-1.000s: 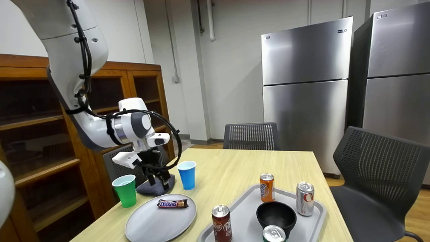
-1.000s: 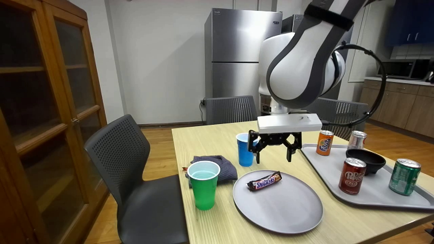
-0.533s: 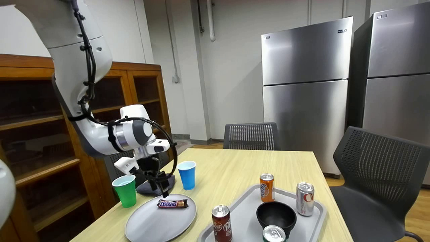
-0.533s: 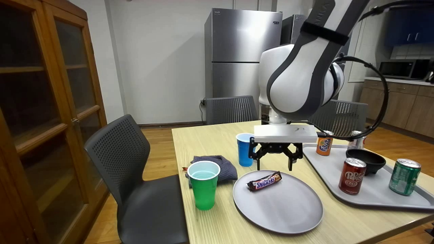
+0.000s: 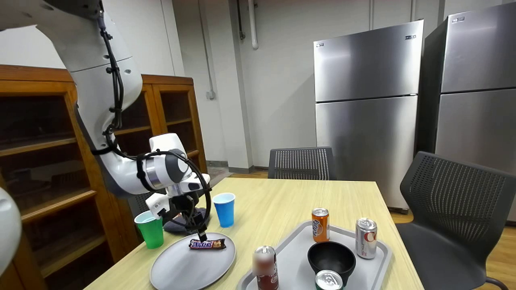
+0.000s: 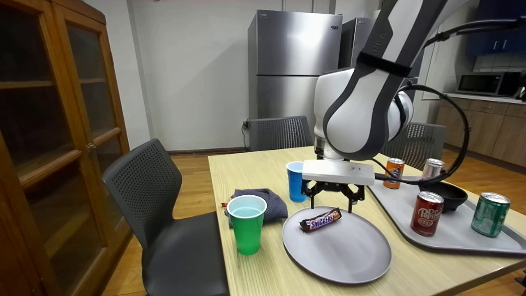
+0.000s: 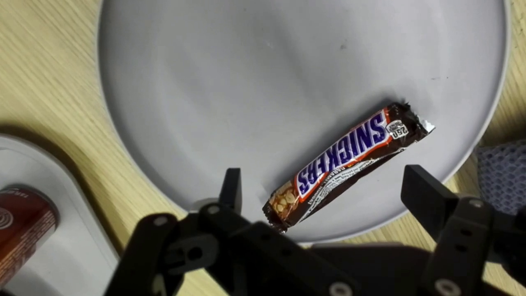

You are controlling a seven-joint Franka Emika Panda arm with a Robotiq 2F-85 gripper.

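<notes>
A Snickers bar (image 7: 345, 161) in a brown wrapper lies on a round grey plate (image 7: 197, 82), near the plate's edge. The bar (image 5: 207, 244) and plate (image 6: 349, 257) also show in the exterior views. My gripper (image 7: 324, 177) is open and empty, its black fingers spread wide. In the wrist view the bar runs slantwise across the space between the fingertips. In an exterior view the gripper (image 6: 331, 208) hangs just above the far side of the plate, behind the bar. I cannot tell that it touches anything.
A green cup (image 6: 248, 230), a blue cup (image 6: 296, 185) and a dark cloth (image 6: 271, 207) stand around the plate. A grey tray (image 6: 452, 241) holds a black bowl (image 5: 331, 257), a Dr Pepper can (image 6: 427, 213), a Fanta can (image 6: 393, 174), a green can (image 6: 491, 216) and a silver can (image 5: 366, 239).
The gripper has come down toward the plate and the bar, staying open. In an exterior view the arm has also shifted right. The bar, plate, cups and cans have not moved.
</notes>
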